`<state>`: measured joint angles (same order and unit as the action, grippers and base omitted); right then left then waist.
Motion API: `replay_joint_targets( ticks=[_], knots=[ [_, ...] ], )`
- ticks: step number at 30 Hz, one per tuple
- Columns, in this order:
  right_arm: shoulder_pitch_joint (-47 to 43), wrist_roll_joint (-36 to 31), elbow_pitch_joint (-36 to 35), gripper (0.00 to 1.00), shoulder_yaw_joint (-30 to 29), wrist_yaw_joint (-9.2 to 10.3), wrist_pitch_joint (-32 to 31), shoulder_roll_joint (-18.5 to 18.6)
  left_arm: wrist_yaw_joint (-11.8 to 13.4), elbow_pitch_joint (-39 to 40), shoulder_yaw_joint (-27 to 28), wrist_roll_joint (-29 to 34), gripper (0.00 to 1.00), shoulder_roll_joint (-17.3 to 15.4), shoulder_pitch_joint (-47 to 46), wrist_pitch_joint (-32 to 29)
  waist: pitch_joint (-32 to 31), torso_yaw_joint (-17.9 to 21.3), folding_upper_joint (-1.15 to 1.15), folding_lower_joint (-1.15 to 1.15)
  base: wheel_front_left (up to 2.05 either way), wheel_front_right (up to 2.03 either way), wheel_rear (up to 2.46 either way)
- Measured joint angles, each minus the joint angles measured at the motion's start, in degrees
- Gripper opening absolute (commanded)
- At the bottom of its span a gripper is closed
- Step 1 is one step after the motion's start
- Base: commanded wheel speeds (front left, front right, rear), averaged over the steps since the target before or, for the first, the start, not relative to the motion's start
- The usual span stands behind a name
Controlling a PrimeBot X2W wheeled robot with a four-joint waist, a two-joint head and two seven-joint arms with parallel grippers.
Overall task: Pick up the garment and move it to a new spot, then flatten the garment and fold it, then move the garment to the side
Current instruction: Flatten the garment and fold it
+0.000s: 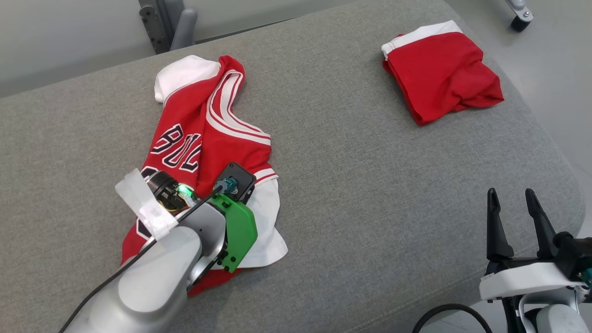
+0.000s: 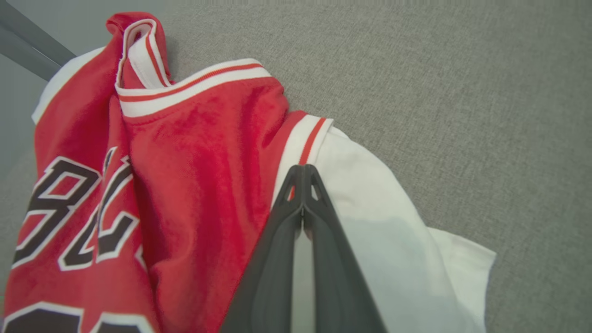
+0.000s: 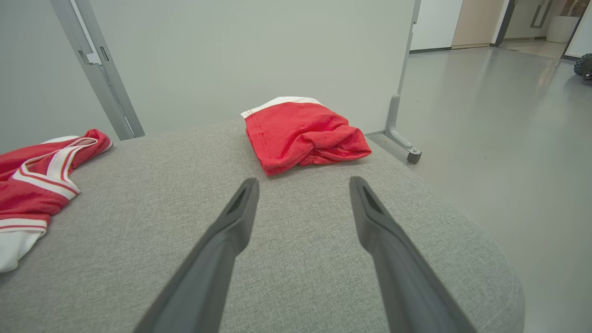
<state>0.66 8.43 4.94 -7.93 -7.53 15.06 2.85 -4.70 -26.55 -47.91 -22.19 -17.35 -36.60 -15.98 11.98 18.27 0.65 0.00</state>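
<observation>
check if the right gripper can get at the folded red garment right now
Probably yes. The right gripper is open and points toward the folded red garment, with only bare cushion between them. The jersey and left arm lie off to its left, out of the path.

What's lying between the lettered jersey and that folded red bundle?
Nothing; just bare grey cushion between the jersey and the folded red bundle, as the head view and right wrist view both show.

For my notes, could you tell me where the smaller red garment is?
The smaller red garment lies at the cushion's far right corner in the head view, apart from the jersey.
</observation>
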Motion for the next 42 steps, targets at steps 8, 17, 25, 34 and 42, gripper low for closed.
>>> replay_joint_targets(
  ticks=[8, 17, 25, 34, 42],
  knots=[
    [0.2, 0.0, 0.1, 1.0, 0.0, 0.0, 0.0, 0.0, -0.1, 2.0, -0.5, -1.4, 0.0, 0.6, 0.5, 0.1, -0.4, 0.0, 0.0, 0.0, 0.0, 0.0, 0.0],
    [0.1, 0.0, 0.3, 1.0, -0.1, 0.0, 0.0, 0.0, -0.4, 5.5, -3.2, -2.5, 1.0, 0.3, 3.1, -3.8, -0.2, 0.1, 0.0, 0.0, 0.0, 0.0, 0.0],
    [0.2, -0.1, 0.3, 1.0, 0.2, 0.0, 0.0, 0.0, 0.5, 5.9, -4.7, -1.7, 0.98, 0.0, 3.2, -6.0, 0.3, 0.6, 0.0, 0.0, 0.0, 0.0, 0.0],
    [0.6, -0.1, 0.6, 1.0, 0.6, 0.0, 0.0, 0.0, 1.4, 2.5, -5.1, -0.2, 0.0, -0.3, 2.9, -3.7, 0.4, 1.7, 0.0, 0.0, 0.0, 0.0, 0.0],
    [0.8, 0.3, 0.7, 1.0, 0.7, 0.0, 0.0, 0.0, 1.5, 7.3, -2.4, -3.7, 0.0, 5.6, -2.0, -1.7, 1.2, 1.4, 0.0, 0.0, 0.0, 0.0, 0.0]
  ],
)
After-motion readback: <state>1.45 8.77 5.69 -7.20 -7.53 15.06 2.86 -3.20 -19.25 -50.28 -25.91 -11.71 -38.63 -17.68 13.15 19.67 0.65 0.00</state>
